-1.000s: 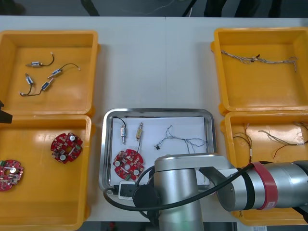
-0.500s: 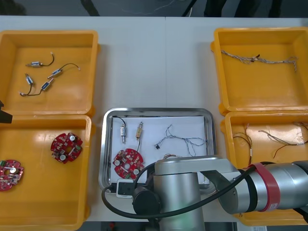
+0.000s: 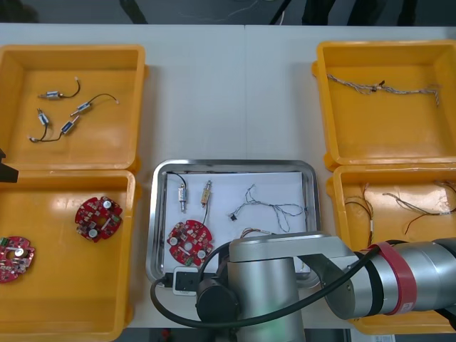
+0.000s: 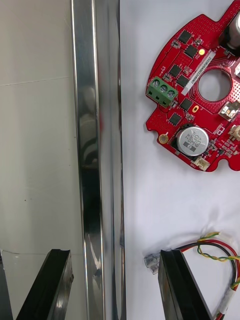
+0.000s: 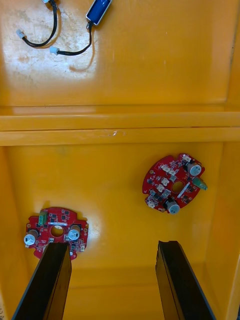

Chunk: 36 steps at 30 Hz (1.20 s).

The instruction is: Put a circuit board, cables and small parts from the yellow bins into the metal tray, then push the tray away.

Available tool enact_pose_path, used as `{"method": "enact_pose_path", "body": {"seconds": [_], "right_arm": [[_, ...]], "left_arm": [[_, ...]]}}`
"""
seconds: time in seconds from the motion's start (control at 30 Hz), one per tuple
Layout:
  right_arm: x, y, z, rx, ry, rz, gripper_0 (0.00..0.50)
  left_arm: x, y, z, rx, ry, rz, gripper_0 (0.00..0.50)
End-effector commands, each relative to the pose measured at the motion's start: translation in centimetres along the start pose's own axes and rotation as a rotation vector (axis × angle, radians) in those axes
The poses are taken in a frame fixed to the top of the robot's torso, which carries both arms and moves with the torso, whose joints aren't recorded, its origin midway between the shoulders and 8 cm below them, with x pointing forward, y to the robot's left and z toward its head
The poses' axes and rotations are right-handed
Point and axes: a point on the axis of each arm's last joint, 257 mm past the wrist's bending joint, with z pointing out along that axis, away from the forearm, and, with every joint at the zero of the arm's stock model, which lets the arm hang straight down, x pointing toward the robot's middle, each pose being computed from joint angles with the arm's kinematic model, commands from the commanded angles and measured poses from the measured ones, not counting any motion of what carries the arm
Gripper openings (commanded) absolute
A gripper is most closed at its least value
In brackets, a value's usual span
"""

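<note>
The shiny rectangular metal tray (image 3: 235, 164) sits at 6 o'clock on the light tabletop (image 3: 214, 92), between the yellow plastic bins (image 3: 71, 50). It already holds a round red circuit board (image 3: 189, 242) at its 7 o'clock, two small metal parts (image 3: 183, 194) near 11, and thin cables (image 3: 267, 208) toward 3. Loading looks done, so the push is the step in hand.

The right hand (image 4: 114, 254) is open. Its black fingers (image 4: 56, 280) straddle the tray's near rim, one outside it and one inside, by the red and yellow cable (image 4: 220, 245). The next move calls for bearing on that rim and driving steadily toward 12.

The left hand (image 5: 112, 245) hangs open above two more red boards (image 5: 172, 182) in a bin.
</note>
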Motion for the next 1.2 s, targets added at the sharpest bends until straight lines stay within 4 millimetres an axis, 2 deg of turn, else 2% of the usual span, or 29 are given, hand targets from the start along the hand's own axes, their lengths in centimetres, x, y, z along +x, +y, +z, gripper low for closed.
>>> {"method": "enact_pose_path", "body": {"seconds": [0.03,0.53,1.2], "right_arm": [[-1.6,0.8,-1.1,-0.005,-0.039,-0.024,0.500],[-1.9,0.8,-0.1,-0.009,-0.022,-0.018,0.500],[-1.2,1.0,1.1,0.008,0.000,-0.032,0.500]], "left_arm": [[-0.3,1.4,-1.5,-0.050,-0.018,0.068,0.500],[-0.3,1.4,-1.5,-0.050,-0.018,0.068,0.500],[-0.3,1.4,-1.5,-0.050,-0.018,0.068,0.500]]}}
